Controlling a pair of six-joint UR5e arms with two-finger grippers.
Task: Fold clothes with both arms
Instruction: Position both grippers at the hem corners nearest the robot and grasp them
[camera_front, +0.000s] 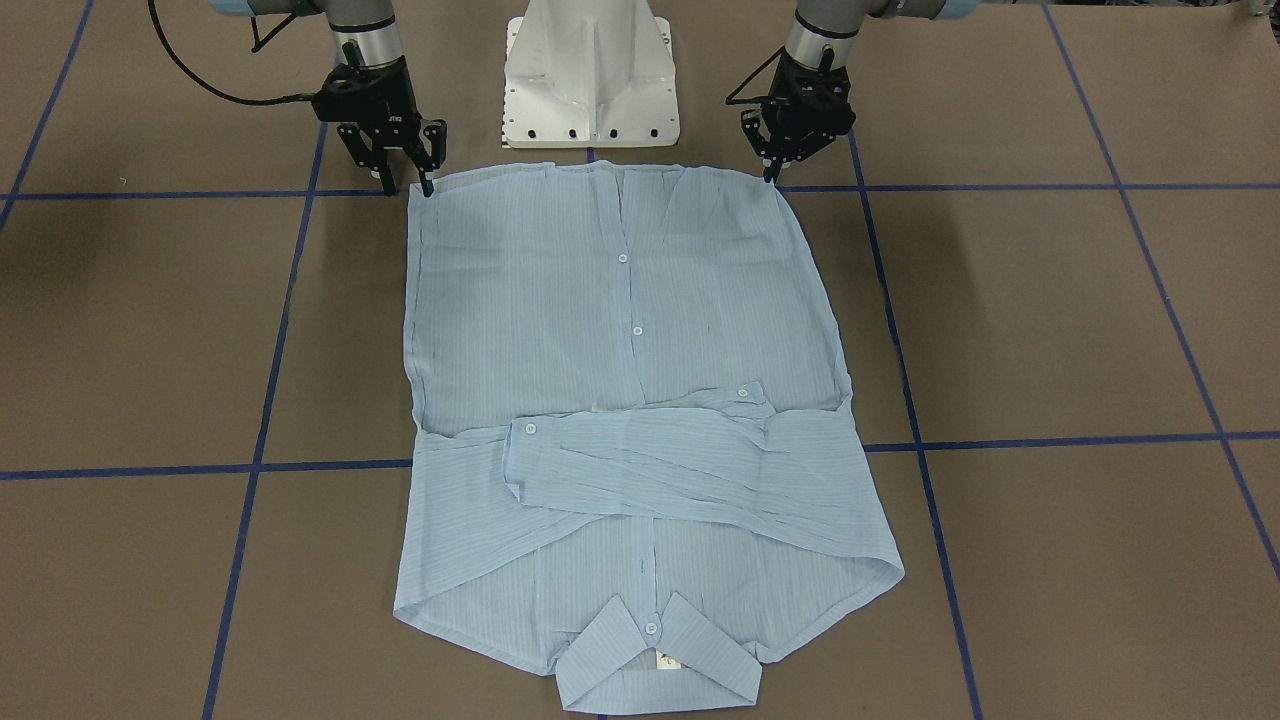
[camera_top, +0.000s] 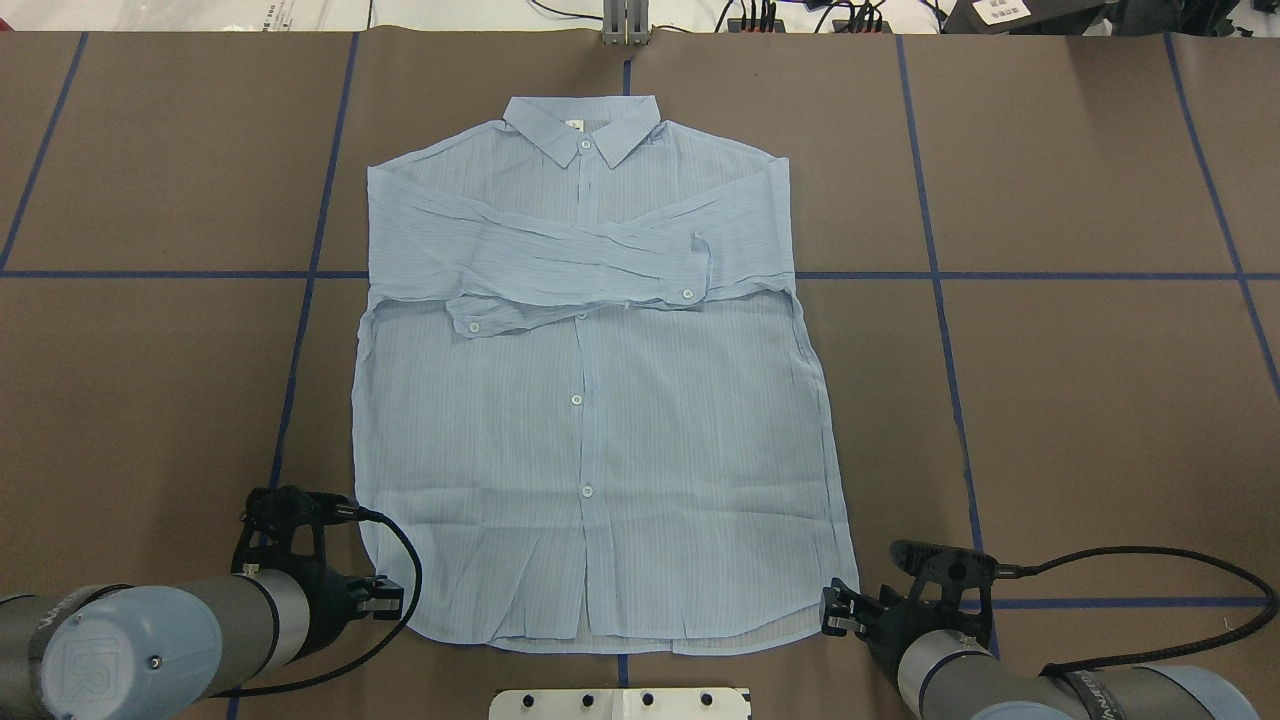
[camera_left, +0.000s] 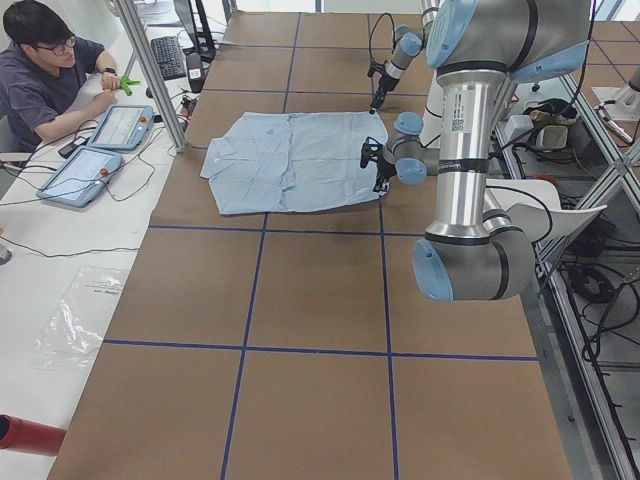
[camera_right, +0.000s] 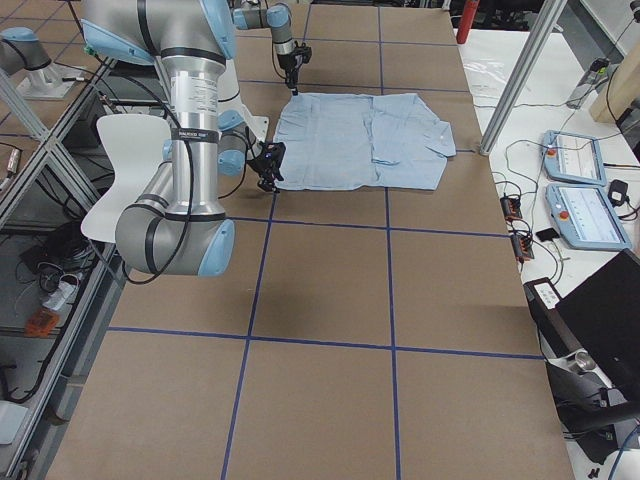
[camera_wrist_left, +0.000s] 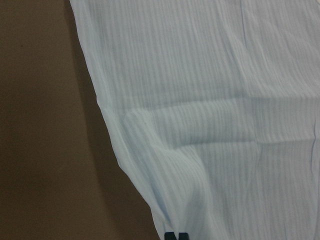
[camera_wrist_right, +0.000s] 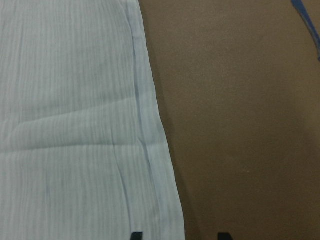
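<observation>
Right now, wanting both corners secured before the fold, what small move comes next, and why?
Probably close the right hand on its hem corner. It stands open astride the edge of the shirt, while the left hand looks already pinched shut on the other corner, cloth ridged up toward it. With both sleeves crossed over the chest, lifting the hem seems to follow.

- The left arm (camera_top: 245, 612) and right arm (camera_top: 940, 675) were silver-grey with light blue caps.
- Black cables (camera_top: 1150, 550) trailed each.
- The left gripper (camera_front: 771, 178) and right gripper (camera_front: 409, 188) were black.
</observation>
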